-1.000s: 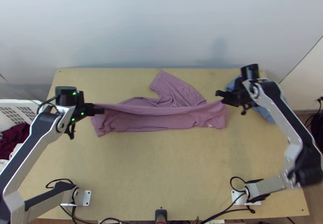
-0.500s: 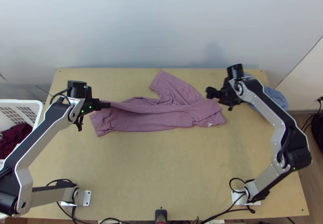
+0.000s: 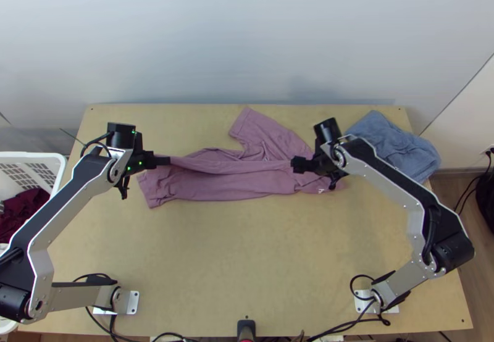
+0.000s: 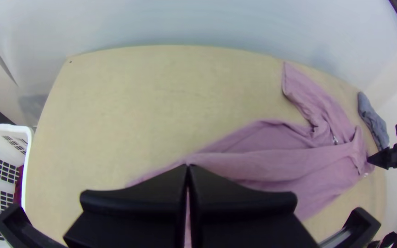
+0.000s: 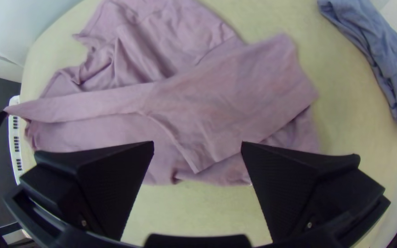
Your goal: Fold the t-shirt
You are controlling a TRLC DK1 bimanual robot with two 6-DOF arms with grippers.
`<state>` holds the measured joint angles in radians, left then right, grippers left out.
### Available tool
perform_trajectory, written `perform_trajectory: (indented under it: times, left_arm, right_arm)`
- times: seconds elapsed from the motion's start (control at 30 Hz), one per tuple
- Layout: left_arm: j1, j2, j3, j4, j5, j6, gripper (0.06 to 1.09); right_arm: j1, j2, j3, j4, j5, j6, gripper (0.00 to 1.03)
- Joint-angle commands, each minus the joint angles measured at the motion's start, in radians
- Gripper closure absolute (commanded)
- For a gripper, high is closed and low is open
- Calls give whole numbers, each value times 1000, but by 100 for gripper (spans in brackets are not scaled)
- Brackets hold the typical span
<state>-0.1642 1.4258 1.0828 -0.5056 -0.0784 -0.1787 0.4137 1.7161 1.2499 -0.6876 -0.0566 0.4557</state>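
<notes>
The mauve t-shirt [image 3: 228,184] lies partly folded across the table, one sleeve spread toward the back and a long strip drawn up along its length. My left gripper [image 3: 165,160] is shut on the strip's left end, raised off the table; in the left wrist view the fingers of my left gripper [image 4: 188,169] meet on the cloth. My right gripper [image 3: 296,165] is over the shirt's right part. In the right wrist view my right gripper [image 5: 197,149] stands open above the shirt [image 5: 217,101], its fingers wide apart with no cloth between them.
Blue-grey cloth [image 3: 395,147] lies bunched at the table's back right corner. A white basket [image 3: 58,160] with dark red cloth [image 3: 21,209] stands beyond the left edge. A wall rises behind the table.
My right gripper has let go of the strip's right end, which dropped onto the shirt, and has moved left over it. My left gripper has shifted slightly right with its end.
</notes>
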Motion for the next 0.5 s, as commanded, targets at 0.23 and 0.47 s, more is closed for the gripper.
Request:
perform_trajectory:
  times: [0.23,0.47]
  left_arm:
    - [11,-27,-27,-7,0,4,105]
    - [22,-30,-31,-10,0,7,105]
  right_arm:
    - [48,76,-70,83,75,-5,20]
    - [50,105,-63,115,104,-20,52]
